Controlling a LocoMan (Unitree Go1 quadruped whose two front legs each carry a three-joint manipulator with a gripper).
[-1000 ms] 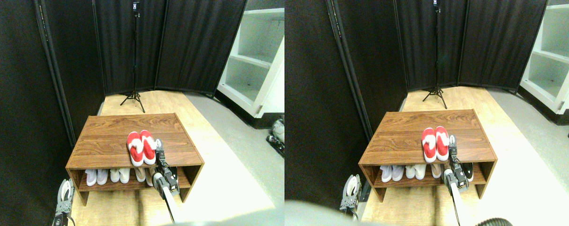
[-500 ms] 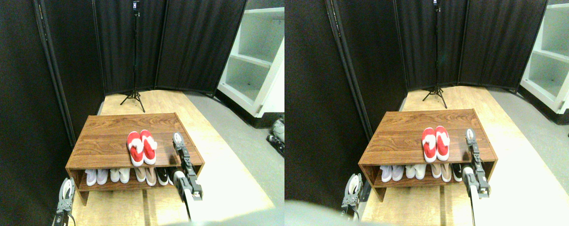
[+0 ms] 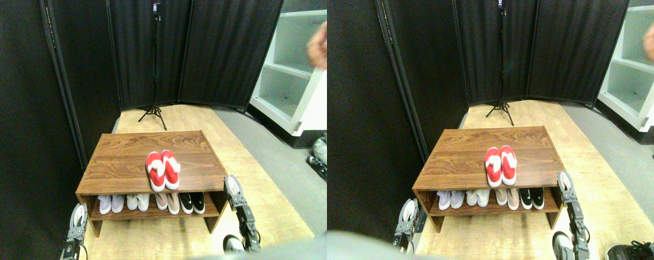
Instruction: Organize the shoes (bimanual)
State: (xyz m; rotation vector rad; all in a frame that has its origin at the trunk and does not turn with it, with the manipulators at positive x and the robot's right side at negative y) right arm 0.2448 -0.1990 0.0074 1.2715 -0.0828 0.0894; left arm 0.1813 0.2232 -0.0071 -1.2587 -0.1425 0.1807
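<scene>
Shoes (image 3: 162, 169), red with white fluffy lining, paired side by side and touching, toes toward the bottom of the frame, on top of the wooden shoe rack (image 3: 121, 157) just right of frame centre, near its front edge. Left gripper (image 3: 77, 218) low in the lower left beside the rack's corner, right gripper (image 3: 232, 189) in the lower right just off the rack's right end; both well apart from the pair, holding nothing, jaw spread too small to tell. Risks, as a judgement: any sideways sweep by the right gripper could clip the rack's end panel or nudge the pair askew or off the front edge; a person's hand (image 3: 318, 46), blurred at the upper right edge, might reach in and meet an arm. Rack top smooth wood grain; white, beige and black pairs on the shelf beneath. Pale wood floor, grey strip on the right, black curtains behind, tripod (image 3: 154, 111) at upper centre, white shelving (image 3: 292, 76) at upper right.
</scene>
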